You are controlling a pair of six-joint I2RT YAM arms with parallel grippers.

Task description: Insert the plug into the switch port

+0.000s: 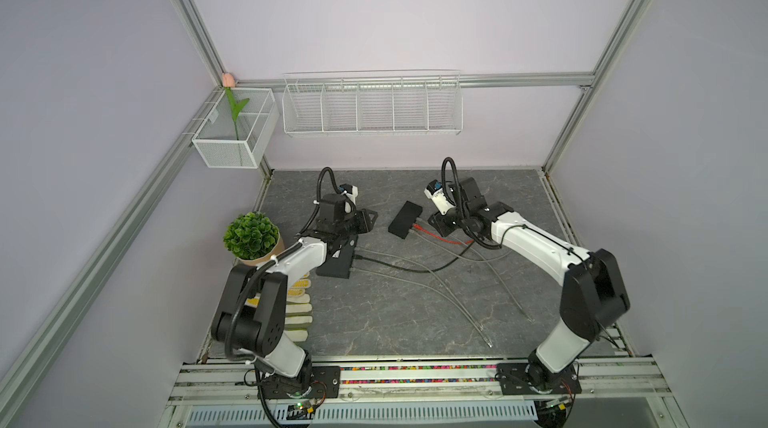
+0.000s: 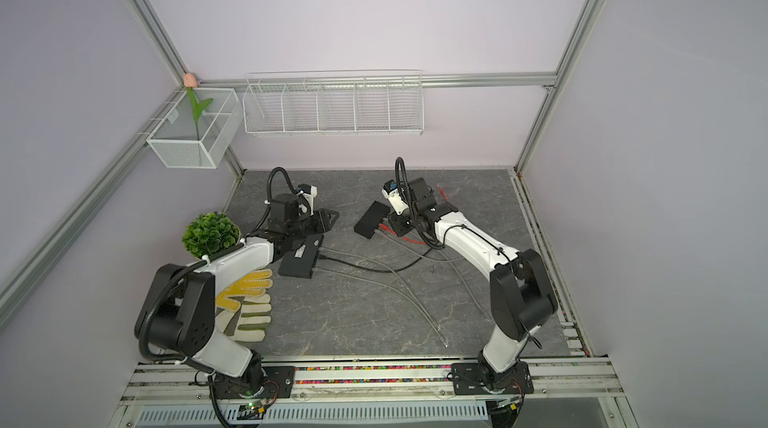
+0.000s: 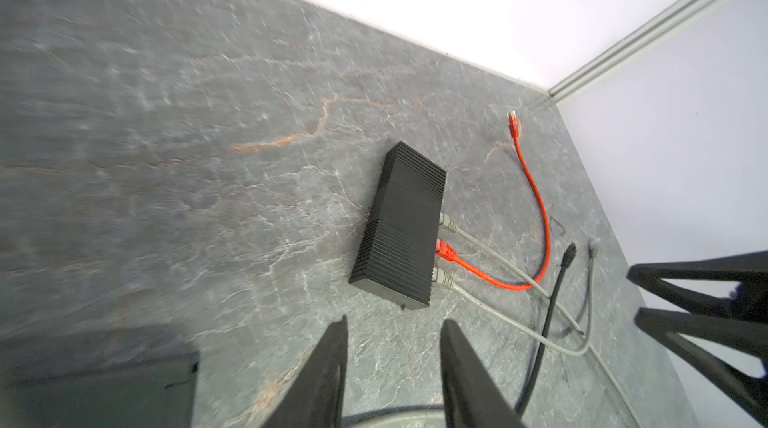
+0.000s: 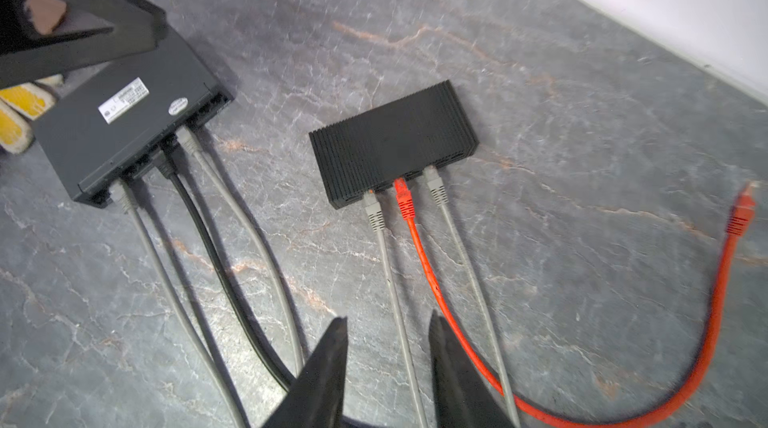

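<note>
A small ribbed black switch (image 1: 405, 219) (image 2: 371, 218) (image 3: 401, 226) (image 4: 392, 147) lies at mid-table. A red plug (image 4: 404, 197) (image 3: 445, 250) sits in its middle port between two grey plugs. The red cable's other plug (image 4: 742, 214) (image 3: 513, 123) lies loose near the back wall. My right gripper (image 4: 387, 318) (image 1: 436, 224) hovers open just behind the switch's cables. A grey cable (image 4: 395, 280) runs on the table under its gap, and nothing is gripped. My left gripper (image 3: 395, 322) (image 1: 368, 218) is open and empty, left of the switch.
A larger black switch (image 1: 338, 260) (image 4: 124, 131) with grey and black cables lies under the left arm. Loose grey cable ends (image 1: 486, 338) trail toward the front. A potted plant (image 1: 251, 237) and gloves (image 2: 245, 305) sit at the left. Wire baskets (image 1: 372, 104) hang on the back wall.
</note>
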